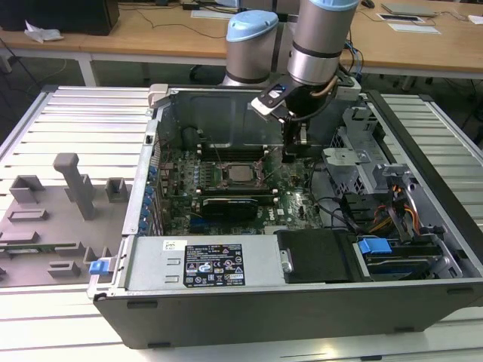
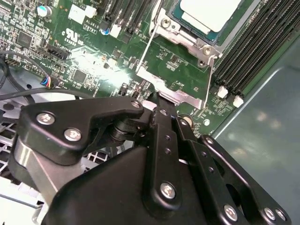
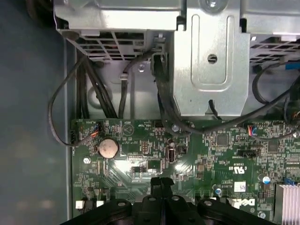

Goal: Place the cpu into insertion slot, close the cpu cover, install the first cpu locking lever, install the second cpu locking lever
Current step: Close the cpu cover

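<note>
Closed tool (image 3: 161, 181) hangs over motherboard (image 3: 206, 150); case (image 1: 226, 305) on slatted table (image 1: 75, 124), desks (image 1: 151, 34) behind.

Soft light leaves the exterior view's case wall (image 1: 226, 113), at twelve o'clock, shaded; glare whitens the board (image 2: 101, 65) (image 3: 126, 165) in both wrist views.

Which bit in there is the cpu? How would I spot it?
Look inside the open case, at the middle of its green board. The cpu is the flat silvery square there, unlike the long black card beside it.
</note>
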Controlling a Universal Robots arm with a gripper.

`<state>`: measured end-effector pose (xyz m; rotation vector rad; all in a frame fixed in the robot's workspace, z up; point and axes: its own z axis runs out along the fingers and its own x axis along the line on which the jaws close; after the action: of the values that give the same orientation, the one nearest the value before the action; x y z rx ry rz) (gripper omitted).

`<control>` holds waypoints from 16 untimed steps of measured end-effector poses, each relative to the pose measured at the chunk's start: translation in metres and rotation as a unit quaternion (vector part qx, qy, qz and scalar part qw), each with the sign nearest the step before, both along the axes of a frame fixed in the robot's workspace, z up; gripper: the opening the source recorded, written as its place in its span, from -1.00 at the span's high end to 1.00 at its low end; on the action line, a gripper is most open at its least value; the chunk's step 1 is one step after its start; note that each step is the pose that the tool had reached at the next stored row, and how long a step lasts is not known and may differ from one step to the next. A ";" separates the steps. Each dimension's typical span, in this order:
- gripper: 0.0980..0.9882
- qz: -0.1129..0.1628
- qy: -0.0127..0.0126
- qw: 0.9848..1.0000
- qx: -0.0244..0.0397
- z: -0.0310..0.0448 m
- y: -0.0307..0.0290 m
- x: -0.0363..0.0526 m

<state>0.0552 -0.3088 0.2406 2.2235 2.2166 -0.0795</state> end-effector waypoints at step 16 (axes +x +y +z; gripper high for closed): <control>0.98 0.000 -0.004 1.000 0.000 0.0000 0.0081 -0.0455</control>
<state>0.0097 -0.3007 0.2406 2.2201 2.2130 -0.0711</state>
